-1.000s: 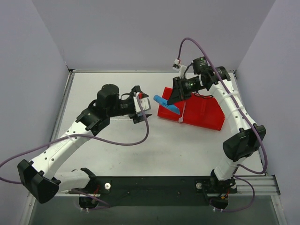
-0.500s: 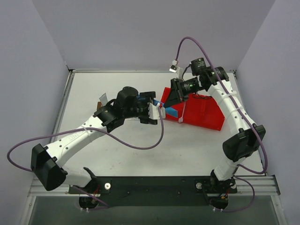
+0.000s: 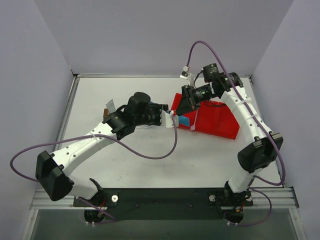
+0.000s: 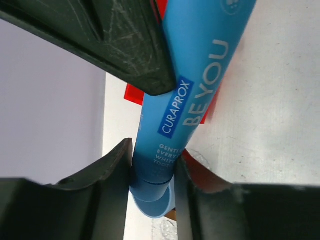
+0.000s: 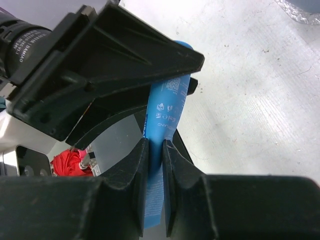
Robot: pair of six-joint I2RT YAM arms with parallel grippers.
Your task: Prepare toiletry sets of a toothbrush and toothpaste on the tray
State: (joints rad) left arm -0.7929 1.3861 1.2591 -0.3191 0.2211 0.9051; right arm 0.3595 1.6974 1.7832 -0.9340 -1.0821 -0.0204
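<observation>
Handover beside red plastic bin (image 3: pixel 216 125): right gripper (image 5: pixel 155 148) clamps bright blue flat toothpaste tube (image 4: pixel 200 75); left gripper (image 4: pixel 152 161) jaws squeeze its cap end, so firm that hold before right releases

White arms (image 3: pixel 82 146), black joints (image 3: pixel 257 152), purple cables (image 3: pixel 201 42).

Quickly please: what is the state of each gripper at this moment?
Left gripper: jaws closed on the cap end of the blue toothpaste tube.
Right gripper: jaws closed on the same tube.
</observation>
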